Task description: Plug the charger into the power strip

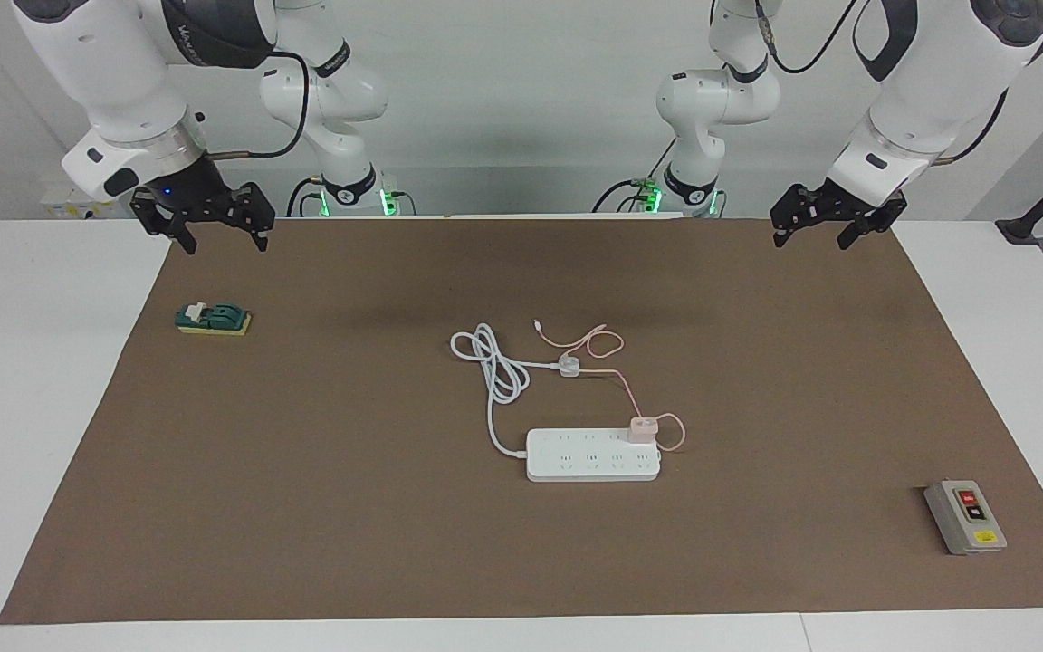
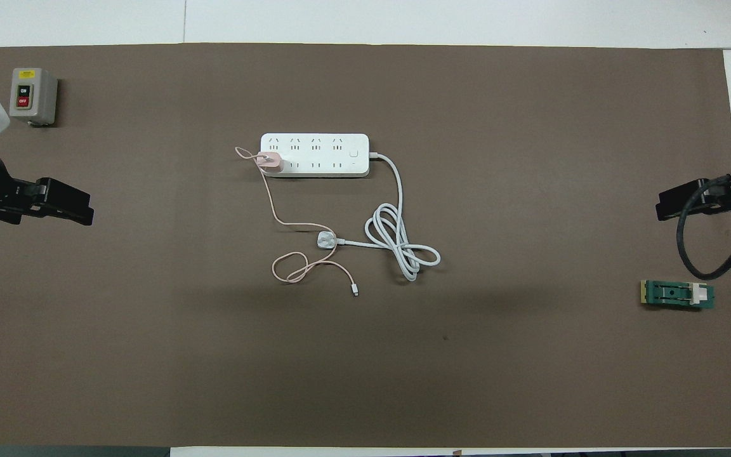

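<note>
The white power strip (image 1: 589, 457) lies flat at the middle of the brown mat; it also shows in the overhead view (image 2: 324, 155). The pale pink charger (image 1: 642, 428) stands on it, in a socket of the row nearer to the robots, at the strip's end toward the left arm; the overhead view shows it too (image 2: 270, 161). Its thin pink cable (image 1: 594, 342) loops on the mat nearer to the robots. My left gripper (image 1: 813, 242) and right gripper (image 1: 224, 243) are open and empty, raised over the mat's edge by the robots, well apart from the strip.
The strip's thick white cord (image 1: 494, 362) is coiled nearer to the robots and ends in a white plug (image 1: 569, 366). A grey box with red and black buttons (image 1: 965, 516) stands toward the left arm's end. A green block (image 1: 214, 319) lies toward the right arm's end.
</note>
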Tool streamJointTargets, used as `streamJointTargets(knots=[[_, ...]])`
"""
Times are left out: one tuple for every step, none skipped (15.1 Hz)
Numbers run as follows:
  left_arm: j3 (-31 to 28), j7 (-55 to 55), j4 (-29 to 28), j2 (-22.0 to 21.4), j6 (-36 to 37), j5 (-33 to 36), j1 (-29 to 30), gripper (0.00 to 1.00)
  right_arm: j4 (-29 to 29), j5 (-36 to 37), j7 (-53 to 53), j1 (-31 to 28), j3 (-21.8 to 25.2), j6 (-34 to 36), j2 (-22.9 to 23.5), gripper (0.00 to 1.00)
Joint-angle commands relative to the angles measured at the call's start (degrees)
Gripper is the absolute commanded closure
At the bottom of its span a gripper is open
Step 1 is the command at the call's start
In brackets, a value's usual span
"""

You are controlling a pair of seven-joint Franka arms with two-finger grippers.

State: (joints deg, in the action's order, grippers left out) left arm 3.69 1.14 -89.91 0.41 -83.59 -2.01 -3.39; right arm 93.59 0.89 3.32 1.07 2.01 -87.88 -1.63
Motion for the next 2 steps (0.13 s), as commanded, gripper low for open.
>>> streamJointTargets(knots=[[-0.8,-0.1,-0.3,-0.2,-0.6,0.7,-1.0,0.00,0.8,-1.0,0.9,-1.0,-0.5,0.3,-1.0,0.00],[-0.9,-0.1,-0.3,-0.2,-0.6,0.7,-1.0,0.00,0.7,-1.0,0.9,-1.0,-0.5,0.3,-0.9,0.00]])
